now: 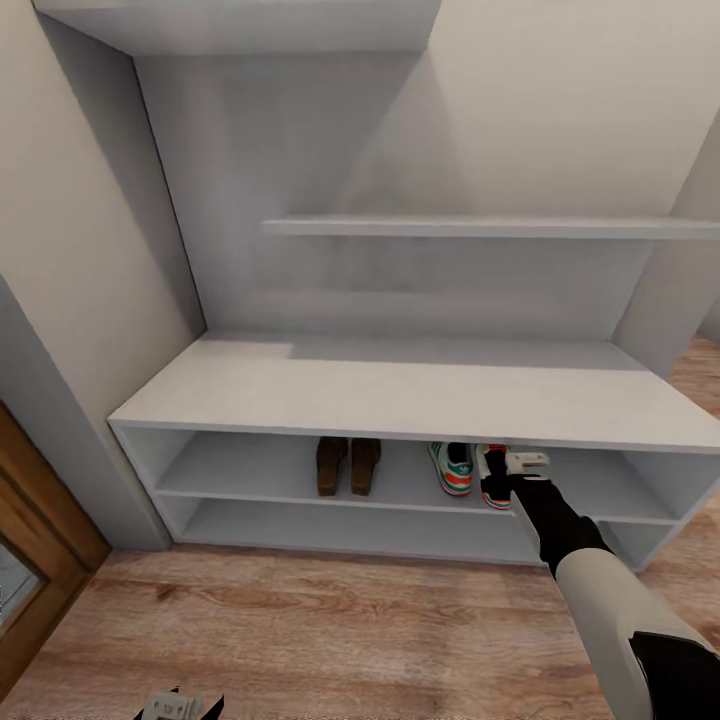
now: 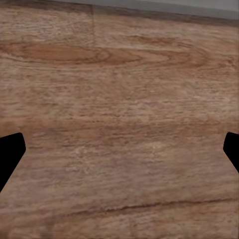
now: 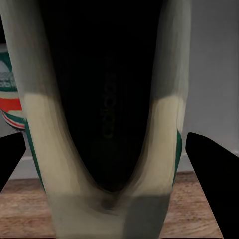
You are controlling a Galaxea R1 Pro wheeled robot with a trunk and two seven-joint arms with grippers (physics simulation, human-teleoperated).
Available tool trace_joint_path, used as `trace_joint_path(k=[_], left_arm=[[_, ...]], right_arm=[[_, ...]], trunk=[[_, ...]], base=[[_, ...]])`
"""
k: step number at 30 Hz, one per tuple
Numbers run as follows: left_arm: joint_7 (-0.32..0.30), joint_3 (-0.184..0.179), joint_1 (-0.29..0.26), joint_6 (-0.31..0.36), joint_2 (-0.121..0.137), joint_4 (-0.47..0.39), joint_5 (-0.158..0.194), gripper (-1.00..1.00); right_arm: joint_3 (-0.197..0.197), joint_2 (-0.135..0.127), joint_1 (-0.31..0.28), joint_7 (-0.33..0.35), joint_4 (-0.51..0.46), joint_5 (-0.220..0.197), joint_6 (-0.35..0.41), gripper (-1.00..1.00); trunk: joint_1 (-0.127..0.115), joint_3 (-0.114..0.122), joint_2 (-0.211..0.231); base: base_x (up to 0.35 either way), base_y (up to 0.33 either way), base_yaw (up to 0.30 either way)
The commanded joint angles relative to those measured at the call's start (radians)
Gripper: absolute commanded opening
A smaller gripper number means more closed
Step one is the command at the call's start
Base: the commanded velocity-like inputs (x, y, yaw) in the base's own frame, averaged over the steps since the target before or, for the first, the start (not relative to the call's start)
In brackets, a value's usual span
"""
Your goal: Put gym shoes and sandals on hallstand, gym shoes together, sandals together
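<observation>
The hallstand stands against the wall, pale grey with two open shoe shelves. On its upper shoe shelf the two brown sandals lie side by side. To their right sits one gym shoe, heel outward. Close beside it the second gym shoe is at the shelf's front edge, with my right gripper shut on its heel end. In the right wrist view this shoe's dark opening sits between the fingers, and the other gym shoe shows beside it. My left gripper hangs open over the corridor floor.
A wooden door frame stands at the left beside the hallstand. The bench top overhangs the shelf just above my right gripper. An upper shelf runs across the back panel. Wood flooring lies in front of the unit.
</observation>
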Motion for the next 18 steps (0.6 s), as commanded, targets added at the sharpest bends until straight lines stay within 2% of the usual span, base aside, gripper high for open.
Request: trace_joint_path(k=[1,8,18], left_arm=[[-0.01,0.006,-0.001,0.001,0.0,0.001,0.004,1.0],[-0.01,0.006,-0.001,0.001,-0.001,0.001,0.004,1.0],[-0.01,0.006,-0.001,0.001,-0.001,0.001,0.004,1.0]], right_arm=[[-0.003,0.001,0.0,0.002,-0.002,0.011,0.006,-1.0],[-0.003,0.001,0.0,0.003,-0.002,0.011,0.006,-1.0],[-0.003,0.0,0.0,0.003,-0.002,0.011,0.006,-1.0]], trunk=[[0.0,-0.006,-0.001],[0.003,-0.04,-0.002],[0.003,-0.041,-0.002]], base=[[0.0,0.0,0.0],[0.0,0.0,0.0],[0.0,0.0,0.0]])
